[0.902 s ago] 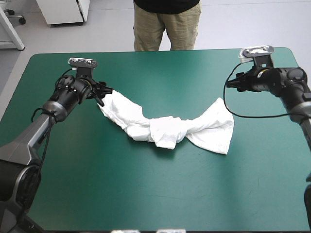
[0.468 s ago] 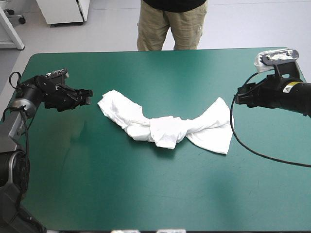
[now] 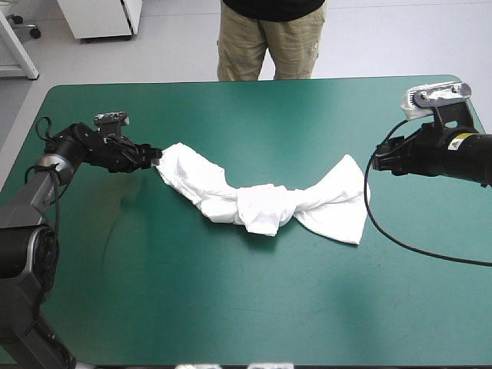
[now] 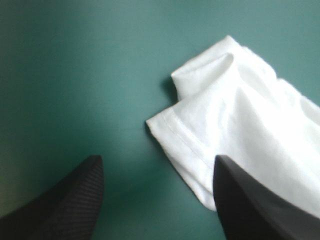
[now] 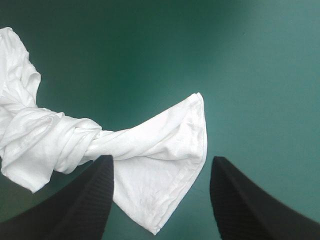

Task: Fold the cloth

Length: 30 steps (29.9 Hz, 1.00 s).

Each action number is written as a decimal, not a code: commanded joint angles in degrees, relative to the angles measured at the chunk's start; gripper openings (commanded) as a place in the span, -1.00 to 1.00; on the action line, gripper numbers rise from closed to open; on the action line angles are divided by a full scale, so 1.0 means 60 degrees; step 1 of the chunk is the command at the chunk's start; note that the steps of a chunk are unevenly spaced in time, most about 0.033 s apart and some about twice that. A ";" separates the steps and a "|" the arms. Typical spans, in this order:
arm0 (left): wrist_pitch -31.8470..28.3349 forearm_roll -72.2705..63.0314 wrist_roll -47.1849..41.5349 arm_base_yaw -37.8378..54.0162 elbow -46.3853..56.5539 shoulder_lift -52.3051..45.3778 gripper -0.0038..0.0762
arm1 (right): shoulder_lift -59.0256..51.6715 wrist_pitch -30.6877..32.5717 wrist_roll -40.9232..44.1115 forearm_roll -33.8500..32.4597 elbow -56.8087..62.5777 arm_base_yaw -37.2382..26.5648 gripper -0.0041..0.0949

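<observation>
table | teal-green cover (rounded corners) | fills most of high view

You have the table filling most of the high view, its teal-green cover evenly lit and its corners rounded. Beyond its far edge lies a pale grey floor. Past the far left corner stands a white cabinet, and farther left a white frame with a dark castor beside it.

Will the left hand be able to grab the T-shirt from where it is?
Probably yes: the left hand is open, right at the T-shirt's near end, with nothing between them.
</observation>
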 commanded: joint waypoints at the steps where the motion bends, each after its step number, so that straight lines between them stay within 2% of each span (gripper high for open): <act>1: -0.0493 0.0286 0.0195 -0.0381 -0.0267 -0.0092 0.23 | -0.0149 -0.0644 -0.0086 0.0080 -0.0247 -0.0065 0.15; 8: -0.0962 0.0428 0.0356 -0.0773 -0.0267 0.0651 0.23 | 0.0043 -0.0610 -0.0086 0.0080 -0.0229 -0.0065 0.15; 11: -0.1093 0.0490 0.0555 -0.1024 -0.0267 0.0763 0.13 | 0.0122 -0.0588 -0.0086 0.0080 -0.0229 -0.0065 0.10; 14: -0.1328 0.0628 0.0571 -0.1265 -0.0267 0.0826 -0.13 | 0.0221 -0.0569 -0.0086 0.0080 -0.0229 -0.0065 0.05; 19: -0.1462 0.0760 0.0571 -0.1342 -0.0267 0.0826 -0.92 | 0.0220 -0.0549 -0.0133 -0.0147 -0.0229 -0.0065 -0.04; 24: -0.0940 0.1180 0.0514 -0.1320 -0.0267 0.0808 -0.93 | 0.0167 -0.0348 -0.0100 -0.0302 -0.0229 -0.0065 -0.08; 30: -0.0546 0.1377 0.0500 -0.1320 -0.0267 0.0551 -0.93 | 0.0079 0.0680 0.0007 -0.0220 -0.0001 -0.0065 -0.08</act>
